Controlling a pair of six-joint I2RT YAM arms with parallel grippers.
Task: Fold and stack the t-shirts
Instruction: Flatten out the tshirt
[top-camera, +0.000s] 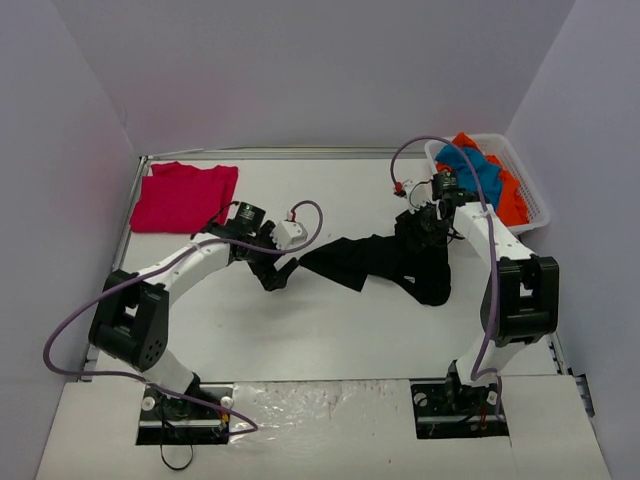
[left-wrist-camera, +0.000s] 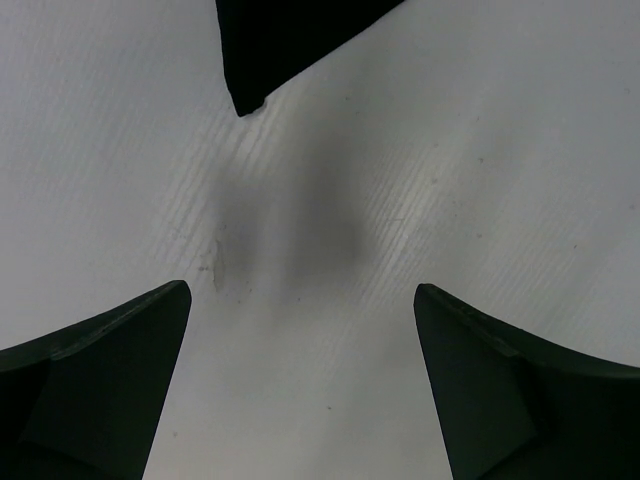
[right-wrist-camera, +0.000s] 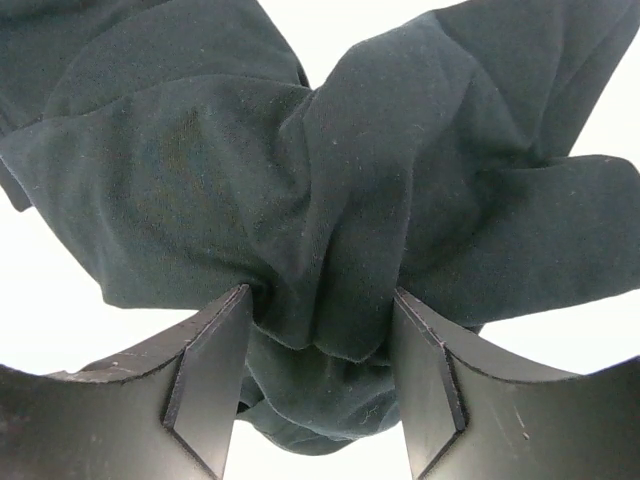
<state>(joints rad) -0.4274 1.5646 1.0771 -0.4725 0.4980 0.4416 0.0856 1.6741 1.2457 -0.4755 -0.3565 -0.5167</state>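
A bunched fold of the black t-shirt is gripped tight between the right jaws. The left jaws are spread wide over bare worktop, just short of that shirt's left corner, which appears to lie flat. Beyond and left of the black t-shirt a crimson t-shirt is spread. Beyond and right of it, a blue t-shirt and an orange t-shirt are heaped in a white basket.

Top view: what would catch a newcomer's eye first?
The black t-shirt lies bunched mid-table, its right end pinched in the right gripper. The left gripper is open beside its left tip. A red t-shirt lies flat far left; a blue shirt and an orange shirt fill the basket far right.
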